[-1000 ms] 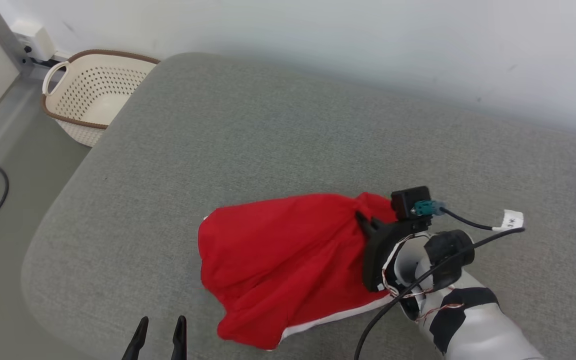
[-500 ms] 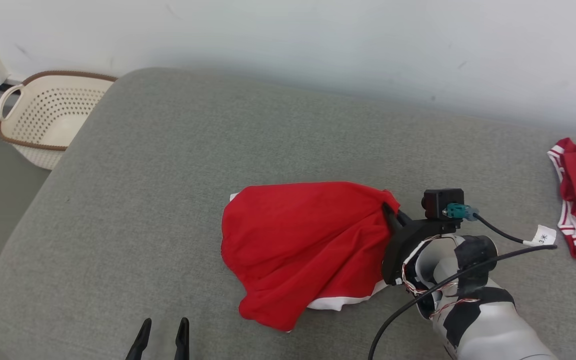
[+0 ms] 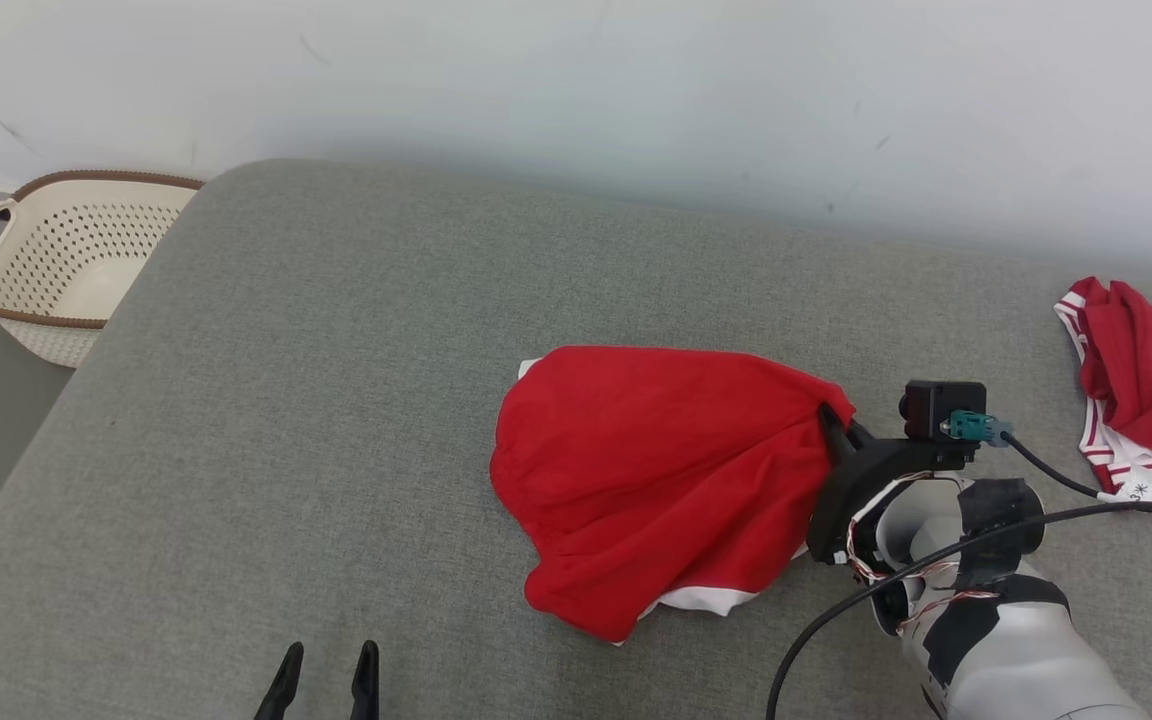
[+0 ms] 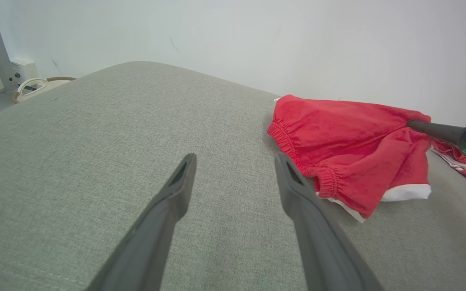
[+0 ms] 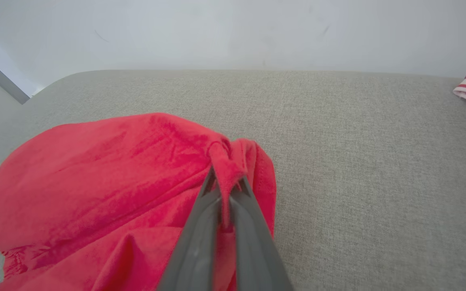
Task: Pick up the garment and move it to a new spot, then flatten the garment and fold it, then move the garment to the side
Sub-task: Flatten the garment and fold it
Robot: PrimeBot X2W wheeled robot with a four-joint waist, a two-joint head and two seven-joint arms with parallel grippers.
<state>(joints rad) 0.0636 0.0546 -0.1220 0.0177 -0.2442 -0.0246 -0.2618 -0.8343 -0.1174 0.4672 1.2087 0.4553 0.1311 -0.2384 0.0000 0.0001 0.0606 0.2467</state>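
Our right tool (image 3: 826, 412) pinches the red garment (image 3: 656, 470) at its right end, which fans leftward toward our wide-open left tool (image 3: 331, 650)

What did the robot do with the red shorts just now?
The right pincer, shut on the red shorts, dragged them to the robot's right across the grey cushion, toward the other red garment. The camera turned too. The left pincer stayed open and idle; the basket stayed put.
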